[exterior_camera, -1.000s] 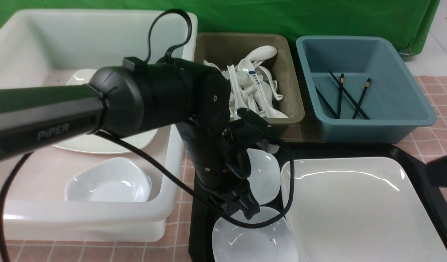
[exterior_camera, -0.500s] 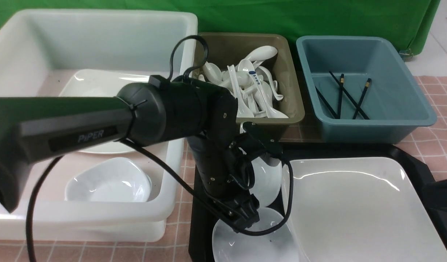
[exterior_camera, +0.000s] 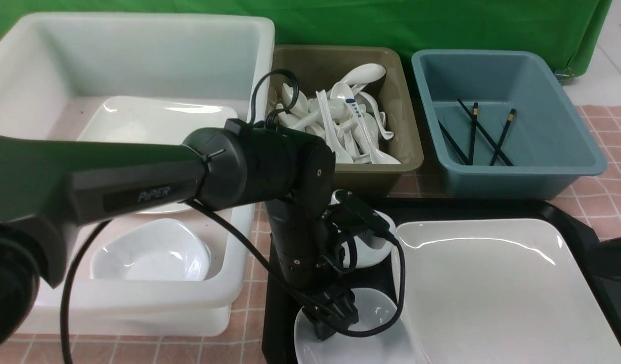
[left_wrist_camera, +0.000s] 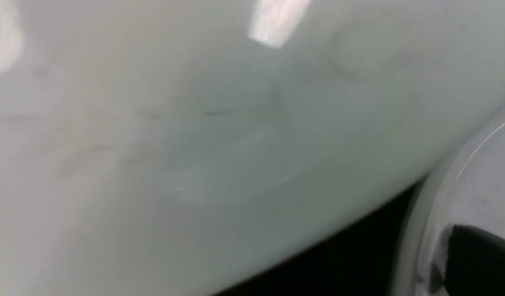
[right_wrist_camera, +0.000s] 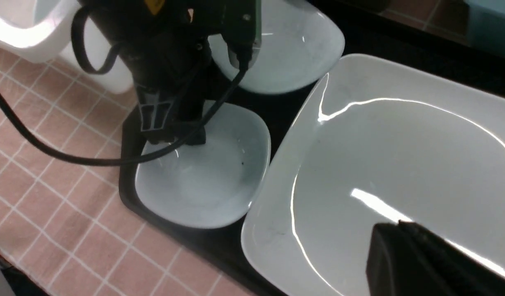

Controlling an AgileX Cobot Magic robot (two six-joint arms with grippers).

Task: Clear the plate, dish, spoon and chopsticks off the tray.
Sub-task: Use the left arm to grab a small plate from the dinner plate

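Dish pickup, judging by the layout. Found left gripper [exterior_camera: 336, 316] lowered to the upper-left rim of the near dish [exterior_camera: 376, 338], bottom centre of the front view, presumably to pinch that rim, the only hold on so shallow a piece. Could not tell whether its jaws stood apart or clamped: masked by cable and wrist from the front, with nothing in the left wrist view but white glaze and one dark finger [left_wrist_camera: 478, 259]. Noted a second dish [exterior_camera: 373, 242] just behind, partly covered by the arm. Saw plate [exterior_camera: 502, 288] filling the right of the tray [exterior_camera: 588, 227], just beside both dishes. Found right gripper [right_wrist_camera: 394, 246] closed, seemingly empty, over the plate's right side, probably parked clear of the left arm. Spotted spoon [exterior_camera: 352, 106] in the olive bin [exterior_camera: 341, 60], upper centre, and chopsticks [exterior_camera: 452, 144] in the blue bin [exterior_camera: 543, 76], upper right. Took the white tub [exterior_camera: 138, 55], left, for the likely drop spot.
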